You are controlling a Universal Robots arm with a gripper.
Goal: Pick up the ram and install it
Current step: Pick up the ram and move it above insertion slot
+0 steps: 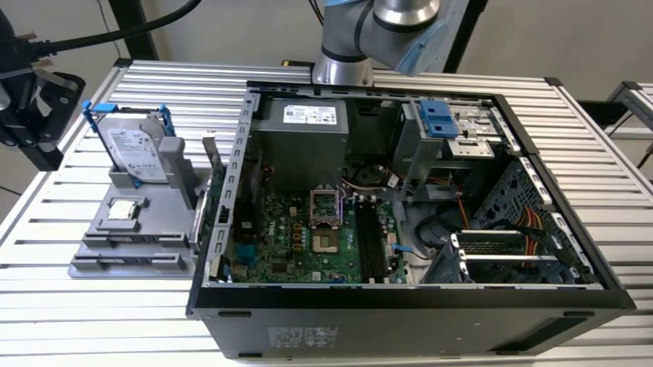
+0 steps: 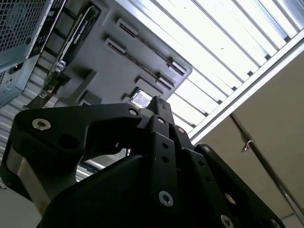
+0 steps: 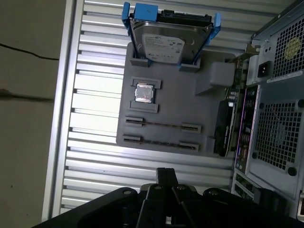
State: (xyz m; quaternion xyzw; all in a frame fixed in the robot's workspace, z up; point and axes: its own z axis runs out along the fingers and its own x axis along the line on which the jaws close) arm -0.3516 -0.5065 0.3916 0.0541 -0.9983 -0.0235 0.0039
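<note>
Seen from my remote desk, the open black metal computer case [image 1: 408, 310] stands just beside the flat grey plastic parts tray [image 3: 180, 107]. A silver hard drive in blue rails [image 3: 164, 45] stands upright at one end of the tray. My black pincer [image 3: 166, 174] hovers off the tray's opposite edge, fingers pressed together and empty. The thin ram [image 3: 161, 124], seen edge-on, sits mid-tray between small grey clips [image 3: 134, 122].

A ribbed aluminium table [image 3: 95, 156] spreads in front of the gripper [image 3: 166, 175], with beige floor [image 3: 28, 118] beyond the table's edge.
</note>
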